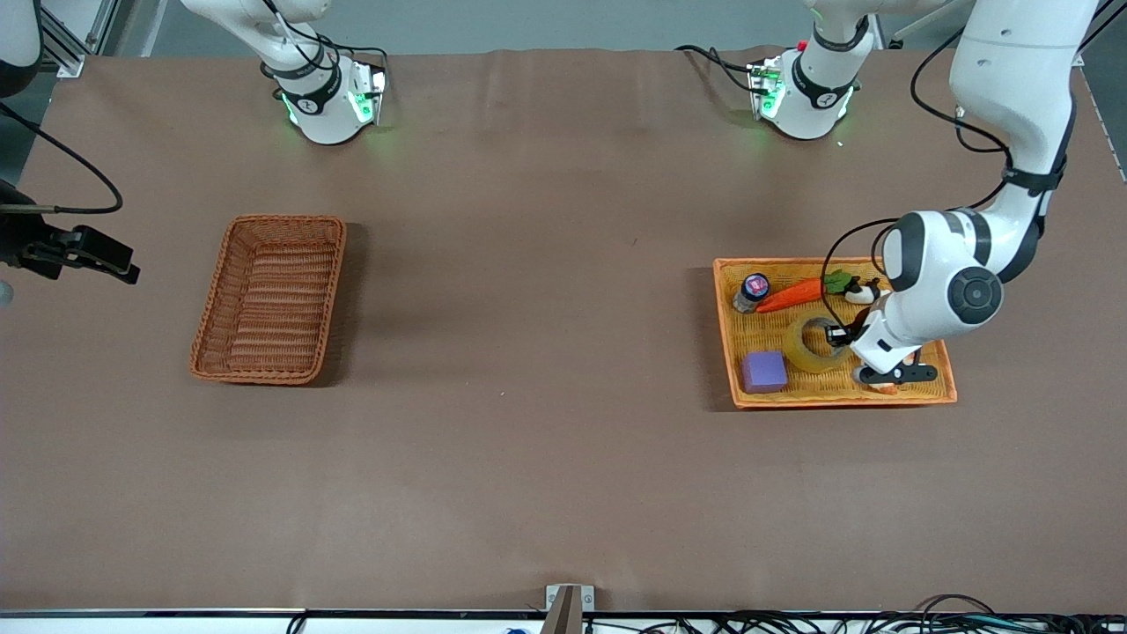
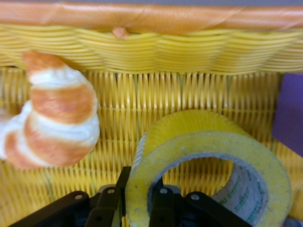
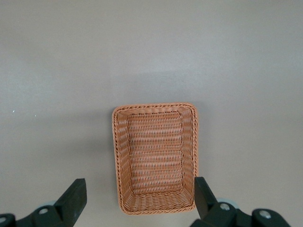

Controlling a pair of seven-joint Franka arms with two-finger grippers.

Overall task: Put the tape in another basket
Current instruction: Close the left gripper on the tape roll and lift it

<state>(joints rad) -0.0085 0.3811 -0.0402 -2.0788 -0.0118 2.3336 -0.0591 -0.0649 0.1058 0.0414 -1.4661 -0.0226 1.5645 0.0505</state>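
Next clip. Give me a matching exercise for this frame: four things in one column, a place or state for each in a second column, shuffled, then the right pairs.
Things:
1. tape
2. basket
3. purple cube
4. right gripper

Places or states:
A. holds nothing, toward the right arm's end of the table
B. open, up in the air over the basket
C. in the orange tray, its wall between the left gripper's fingers
D. in the orange tray, beside the tape, untouched

Pairs: 1-C, 2-A, 3-D, 4-B
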